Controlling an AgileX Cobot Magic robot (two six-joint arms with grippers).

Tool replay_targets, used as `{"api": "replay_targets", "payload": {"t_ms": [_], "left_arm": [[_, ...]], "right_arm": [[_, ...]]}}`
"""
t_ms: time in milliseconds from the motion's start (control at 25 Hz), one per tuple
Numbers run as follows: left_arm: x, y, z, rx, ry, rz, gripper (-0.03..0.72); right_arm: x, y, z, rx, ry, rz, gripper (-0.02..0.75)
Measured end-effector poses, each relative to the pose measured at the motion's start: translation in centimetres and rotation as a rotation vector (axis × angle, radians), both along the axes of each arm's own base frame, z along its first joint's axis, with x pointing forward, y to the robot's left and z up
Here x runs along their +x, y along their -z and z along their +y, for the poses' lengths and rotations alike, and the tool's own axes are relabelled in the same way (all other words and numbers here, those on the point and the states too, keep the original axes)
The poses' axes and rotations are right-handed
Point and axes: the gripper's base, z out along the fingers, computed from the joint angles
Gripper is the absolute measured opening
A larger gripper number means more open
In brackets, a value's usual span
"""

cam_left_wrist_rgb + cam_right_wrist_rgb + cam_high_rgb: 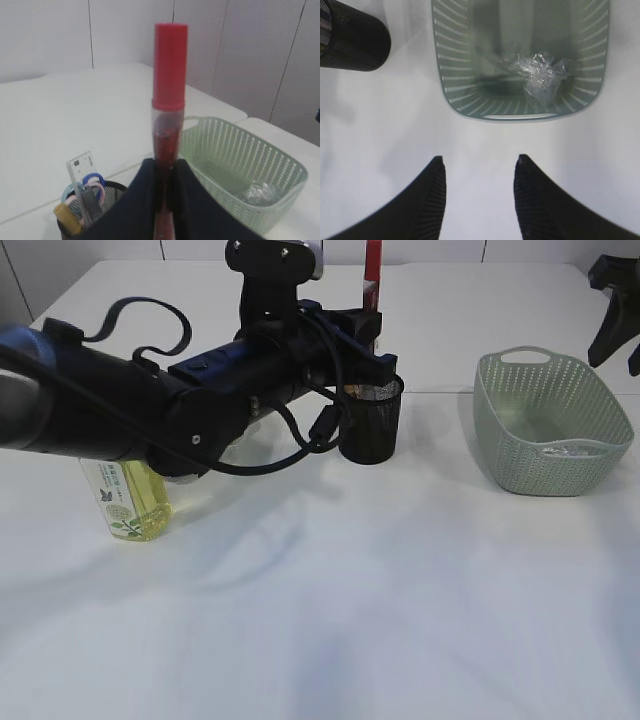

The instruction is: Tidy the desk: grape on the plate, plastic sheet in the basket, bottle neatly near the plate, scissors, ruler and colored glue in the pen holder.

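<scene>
In the left wrist view the left hand pinches the lower shaft of the glue stick, upright at frame centre above the mesh pen holder at lower left, where ruler and scissors already stand. Judged light, stiff and slick, it could slip; hold low. Little room remains inside the rim. Farther right sits the basket with plastic sheet; the right hand hangs spread
</scene>
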Motion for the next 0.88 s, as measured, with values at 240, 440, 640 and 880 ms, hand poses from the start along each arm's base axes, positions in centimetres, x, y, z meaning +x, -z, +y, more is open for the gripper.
{"api": "replay_targets", "payload": {"t_ms": [240,440,640,880], "left_arm": [[2.3,1.2,0.1,-0.050,-0.035,-0.064,0.044],[4.5,1.6,-0.8,-0.072,-0.049,-0.092,0.045],[6.7,2.5,-1.6,-0.087,-0.061,-0.113,0.047],[8.7,4.1,-2.1,-0.078,-0.077,-0.102,0.050]], "right_arm": [[0.0,0.1,-0.2,-0.026,-0.003,0.003,0.364],[-0.1,0.1,-0.7,-0.084,-0.006,0.009,0.364],[-0.1,0.2,-0.8,-0.099,-0.006,0.011,0.364],[-0.1,0.2,-0.9,-0.106,-0.010,0.011,0.364]]}}
